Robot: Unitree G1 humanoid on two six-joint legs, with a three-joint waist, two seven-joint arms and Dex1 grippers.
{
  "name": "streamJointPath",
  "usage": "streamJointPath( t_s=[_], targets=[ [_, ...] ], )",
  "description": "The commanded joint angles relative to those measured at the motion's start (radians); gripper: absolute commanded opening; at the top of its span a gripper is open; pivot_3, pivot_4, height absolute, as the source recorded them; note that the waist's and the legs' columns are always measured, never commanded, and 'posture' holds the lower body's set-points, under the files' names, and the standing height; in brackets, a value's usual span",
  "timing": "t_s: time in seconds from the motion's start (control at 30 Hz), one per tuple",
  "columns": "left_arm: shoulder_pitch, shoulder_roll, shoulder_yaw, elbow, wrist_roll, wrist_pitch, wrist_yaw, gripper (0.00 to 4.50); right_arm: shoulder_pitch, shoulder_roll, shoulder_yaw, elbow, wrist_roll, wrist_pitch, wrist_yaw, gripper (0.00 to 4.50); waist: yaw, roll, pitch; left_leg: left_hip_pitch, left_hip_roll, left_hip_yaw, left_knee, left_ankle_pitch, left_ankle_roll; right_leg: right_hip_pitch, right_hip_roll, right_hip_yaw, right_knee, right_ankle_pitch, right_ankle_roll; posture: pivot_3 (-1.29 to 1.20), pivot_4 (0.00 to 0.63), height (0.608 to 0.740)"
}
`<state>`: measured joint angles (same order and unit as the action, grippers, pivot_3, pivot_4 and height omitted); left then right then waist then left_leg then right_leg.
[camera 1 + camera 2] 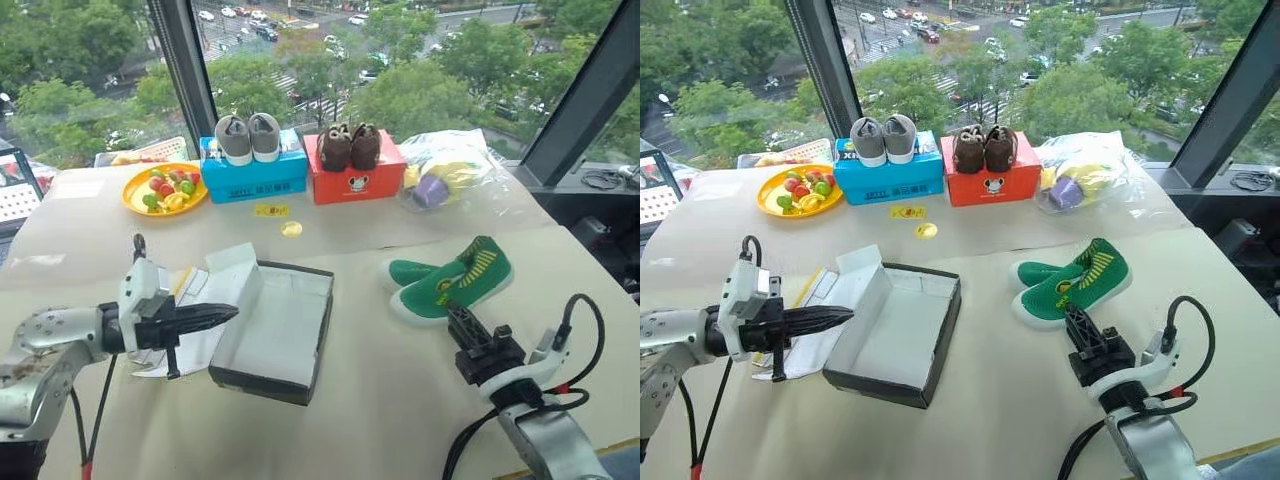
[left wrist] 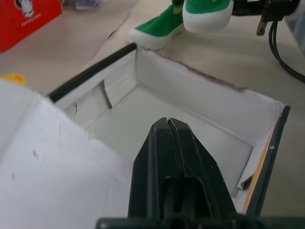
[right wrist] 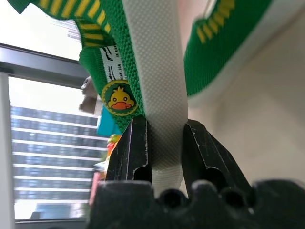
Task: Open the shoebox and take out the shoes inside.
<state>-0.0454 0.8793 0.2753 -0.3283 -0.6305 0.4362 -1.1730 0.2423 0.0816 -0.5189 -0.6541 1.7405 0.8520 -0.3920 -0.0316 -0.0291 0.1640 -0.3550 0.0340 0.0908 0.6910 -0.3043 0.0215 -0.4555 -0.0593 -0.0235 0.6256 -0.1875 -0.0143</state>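
Observation:
The shoebox lies open mid-table, its white inside empty and its lid flap folded back to the left. My left gripper is shut and holds nothing; it points right over the box's left edge, and the left wrist view shows its tip above the box floor. To the right of the box, one green-and-white shoe lies on the table, the other held up above it. My right gripper is at the raised shoe's near edge. In the right wrist view its fingers are clamped on the white edge of a shoe.
At the back stand a blue box topped with grey shoes, a red box topped with brown shoes, a yellow fruit plate and a plastic bag. Loose papers lie left of the lid. Black cables trail off my right arm.

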Motion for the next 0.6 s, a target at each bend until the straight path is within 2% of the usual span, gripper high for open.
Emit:
streamJointPath(
  t_s=[0.03, 0.2, 0.43, 0.5, 0.6],
  targets=[
    [-0.021, 0.017, 0.004, 0.007, -0.001, -0.012, -0.015, 0.0, 0.088, 0.061, 0.113, 0.017, 0.124, -0.131, -0.048, 0.54, 0.001, 0.0, 0.0, 0.001, 0.0, 0.0, 0.0, 0.0, 0.0, 0.0, 0.0, 0.001, 0.0, 0.0, 0.0, 0.0, 0.15, 0.731],
    [-0.026, 0.015, 0.002, 0.009, 0.0, -0.012, -0.015, 0.0, 0.103, -0.011, 0.19, 0.059, 0.086, -0.222, -0.089, 0.54, 0.005, 0.0, 0.0, 0.0, 0.0, 0.0, 0.0, 0.0, 0.0, -0.002, 0.001, 0.002, -0.001, 0.0, 0.001, 0.0, 0.15, 0.731],
    [-0.018, 0.016, 0.011, 0.009, 0.0, -0.011, -0.017, 0.0, 0.141, -0.084, 0.218, 0.091, 0.029, -0.296, -0.101, 0.54, 0.012, -0.001, -0.001, 0.0, 0.0, 0.002, 0.0, -0.002, 0.003, -0.002, 0.001, 0.006, -0.002, -0.001, 0.003, 0.0, 0.15, 0.731],
    [-0.017, 0.015, 0.011, 0.008, 0.001, -0.011, -0.017, 0.0, 0.129, -0.093, 0.213, 0.105, 0.003, -0.326, -0.094, 1.49, 0.014, -0.002, -0.001, 0.0, 0.0, 0.003, 0.0, -0.002, 0.003, -0.002, 0.001, 0.006, -0.002, -0.001, 0.003, 0.0, 0.15, 0.731],
    [-0.016, 0.014, 0.011, 0.009, 0.001, -0.012, -0.018, 0.0, 0.113, -0.118, 0.22, 0.109, -0.026, -0.343, -0.082, 2.41, 0.017, -0.003, -0.002, 0.0, 0.0, 0.003, 0.001, -0.002, 0.004, -0.002, 0.001, 0.008, -0.003, -0.001, 0.003, 0.0, 0.15, 0.731]
  ],
)
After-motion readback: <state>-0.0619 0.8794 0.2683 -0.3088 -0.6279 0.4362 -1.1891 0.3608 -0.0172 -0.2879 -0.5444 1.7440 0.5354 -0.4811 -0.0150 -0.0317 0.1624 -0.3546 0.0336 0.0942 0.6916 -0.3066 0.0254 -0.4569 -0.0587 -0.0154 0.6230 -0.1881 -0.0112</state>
